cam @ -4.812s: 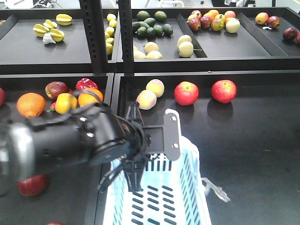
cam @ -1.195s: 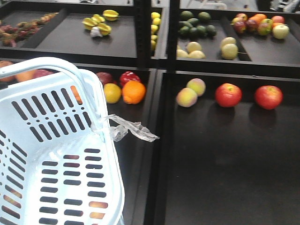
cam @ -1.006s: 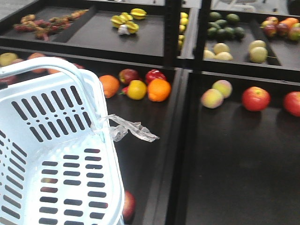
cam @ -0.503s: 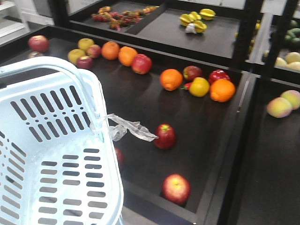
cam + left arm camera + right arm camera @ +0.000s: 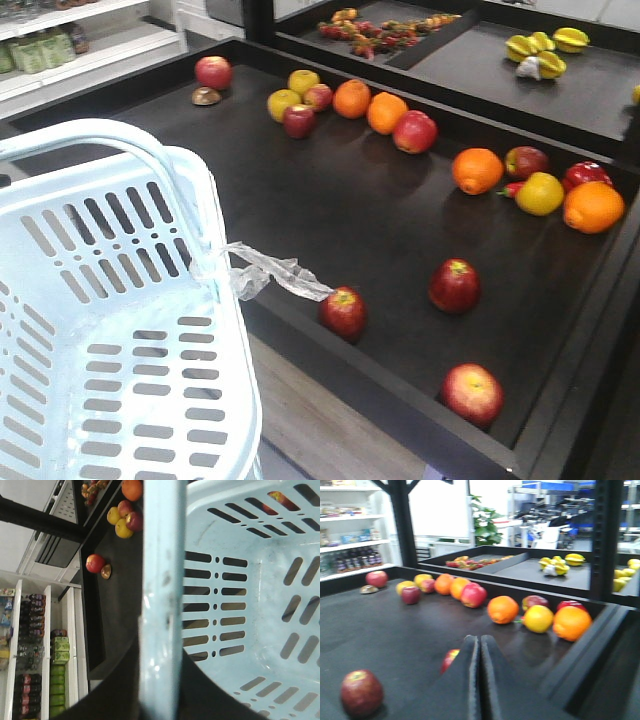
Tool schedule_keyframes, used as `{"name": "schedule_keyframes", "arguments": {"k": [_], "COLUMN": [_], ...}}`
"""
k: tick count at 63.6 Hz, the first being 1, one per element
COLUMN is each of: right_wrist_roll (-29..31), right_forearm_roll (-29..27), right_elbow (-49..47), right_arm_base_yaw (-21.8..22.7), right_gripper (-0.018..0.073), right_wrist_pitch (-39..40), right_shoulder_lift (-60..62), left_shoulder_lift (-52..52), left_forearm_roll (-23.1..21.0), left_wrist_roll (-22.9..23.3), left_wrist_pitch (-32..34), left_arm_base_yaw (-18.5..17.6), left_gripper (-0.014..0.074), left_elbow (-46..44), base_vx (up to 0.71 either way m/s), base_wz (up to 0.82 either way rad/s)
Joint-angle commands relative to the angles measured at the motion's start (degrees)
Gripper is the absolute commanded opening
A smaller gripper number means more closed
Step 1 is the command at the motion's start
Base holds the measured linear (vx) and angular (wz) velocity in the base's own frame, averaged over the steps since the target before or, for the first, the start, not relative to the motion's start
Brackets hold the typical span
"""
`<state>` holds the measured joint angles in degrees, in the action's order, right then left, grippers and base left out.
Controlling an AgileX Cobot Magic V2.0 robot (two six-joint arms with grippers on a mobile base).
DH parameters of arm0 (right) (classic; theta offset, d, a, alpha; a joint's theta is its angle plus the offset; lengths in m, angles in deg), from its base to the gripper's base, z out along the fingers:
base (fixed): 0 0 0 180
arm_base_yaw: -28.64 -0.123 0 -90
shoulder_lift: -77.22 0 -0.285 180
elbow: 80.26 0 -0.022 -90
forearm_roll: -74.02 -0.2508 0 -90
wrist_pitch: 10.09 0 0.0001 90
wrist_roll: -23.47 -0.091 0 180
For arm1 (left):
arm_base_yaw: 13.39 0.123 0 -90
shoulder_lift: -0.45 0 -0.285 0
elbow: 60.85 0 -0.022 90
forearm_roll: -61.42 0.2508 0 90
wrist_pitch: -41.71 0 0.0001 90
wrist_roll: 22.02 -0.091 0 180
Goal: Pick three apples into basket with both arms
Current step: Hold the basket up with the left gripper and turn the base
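The pale blue basket (image 5: 110,330) fills the lower left of the front view and is empty inside. Its hoop handle (image 5: 160,580) runs between the dark jaws of my left gripper (image 5: 161,695), which is shut on it. Three dark red apples lie near the front of the black shelf tray (image 5: 300,210): one (image 5: 342,312) by the basket's plastic scrap (image 5: 275,275), one (image 5: 454,286) further right, one (image 5: 472,393) nearest the edge. My right gripper (image 5: 479,640) is shut and empty above that tray. One apple (image 5: 361,692) lies to its left and another (image 5: 449,660) peeks from behind its left finger.
Oranges (image 5: 478,170), yellow fruits (image 5: 540,193) and more red apples (image 5: 415,131) lie in a row across the tray's back. Starfruit (image 5: 545,52) sits on the upper shelf. A white rack of bottles (image 5: 40,45) stands far left. Wood floor (image 5: 320,430) shows below the tray's front rim.
The whole view has swung left: the shelf and fruit slid rightwards, bringing the bottle rack into sight. The basket keeps its place in the view.
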<state>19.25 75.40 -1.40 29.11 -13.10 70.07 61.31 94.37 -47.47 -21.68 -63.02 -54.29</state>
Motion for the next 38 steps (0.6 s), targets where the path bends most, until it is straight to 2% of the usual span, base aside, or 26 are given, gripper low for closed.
{"name": "schedule_keyframes", "arguments": {"k": [1, 38], "right_wrist_roll": [0.45, 0.45], "right_forearm_roll": [0.11, 0.11], "right_elbow": [0.73, 0.73], "right_arm_base_yaw": [0.04, 0.04], "right_gripper": [-0.0009, -0.0009], "right_wrist_pitch": [4.58, 4.58], "right_shoulder_lift": [-0.29, -0.29], "left_shoulder_lift": [-0.57, -0.57], "left_forearm_roll": [1.98, 1.98], "left_wrist_roll": [0.70, 0.70], "left_wrist_pitch": [3.96, 3.96], "left_arm_base_yaw": [-0.17, -0.17], "left_gripper": [-0.0007, -0.0006], "left_elbow": [-1.86, -1.86], "base_vx": [-0.07, -0.05], "base_wz": [0.36, 0.39]}}
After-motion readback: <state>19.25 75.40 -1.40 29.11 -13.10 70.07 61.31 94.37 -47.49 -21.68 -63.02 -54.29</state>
